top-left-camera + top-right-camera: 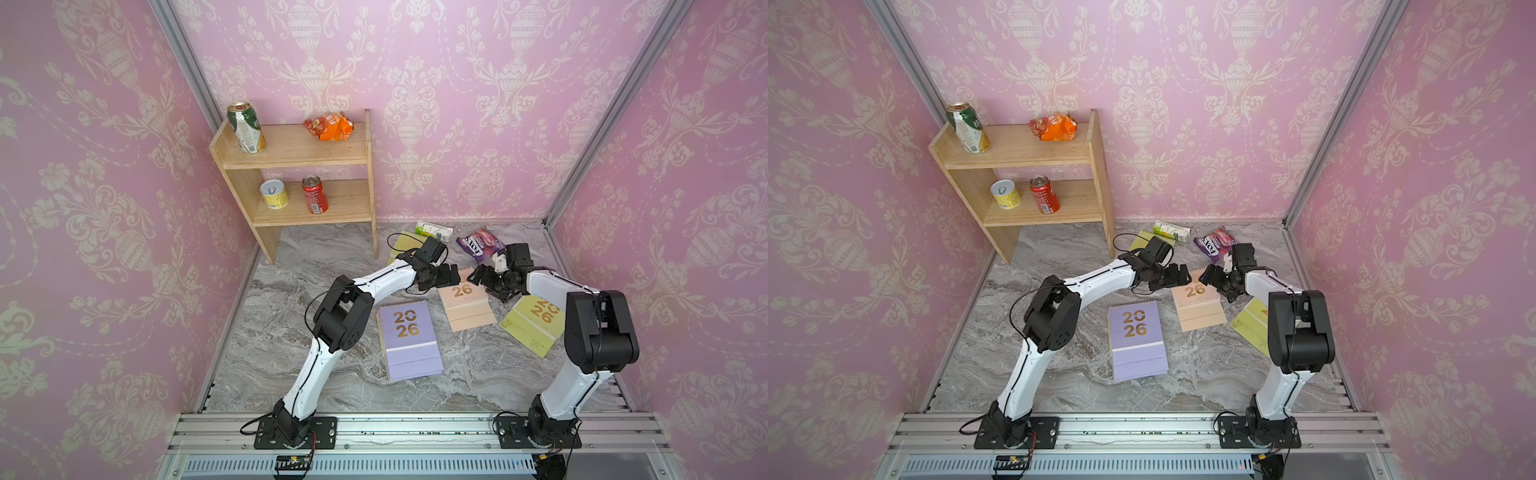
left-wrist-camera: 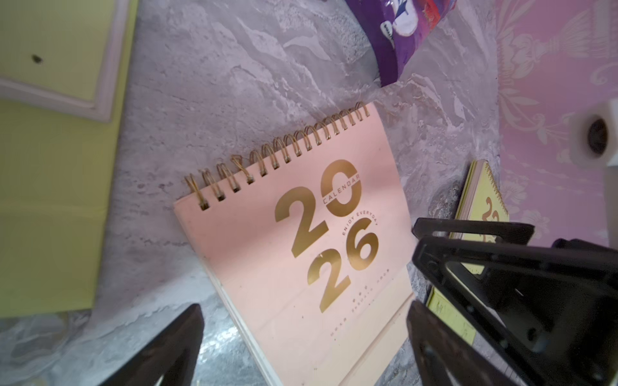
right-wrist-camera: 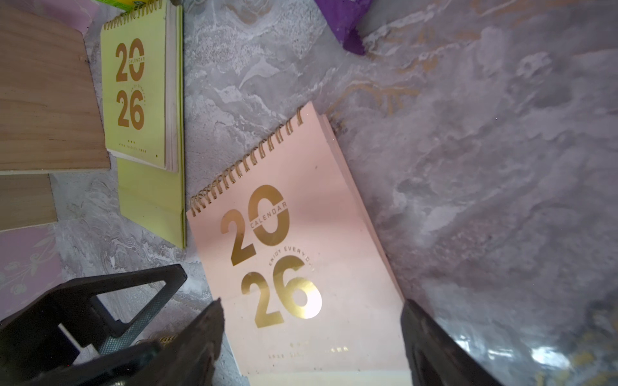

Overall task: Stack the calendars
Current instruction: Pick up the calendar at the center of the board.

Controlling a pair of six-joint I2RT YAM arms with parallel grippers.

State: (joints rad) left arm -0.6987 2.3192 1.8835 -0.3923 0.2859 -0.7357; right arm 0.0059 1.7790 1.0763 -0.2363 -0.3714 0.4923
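Right gripper (image 3: 311, 302); beyond, yellow-green calendar (image 3: 137, 90), half-hidden overhead.

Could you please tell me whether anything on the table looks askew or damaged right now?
Yes. The peach calendar has one bent spiral ring. It, the lilac calendar and the nearer yellow-green calendar lie at differing angles, with a purple snack packet nearby.

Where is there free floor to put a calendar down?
Free: the marble between the lilac calendar and the front rail; between the wooden shelf and the left arm. Crowded: around the peach calendar, under the left gripper and right gripper, beside the purple packet.
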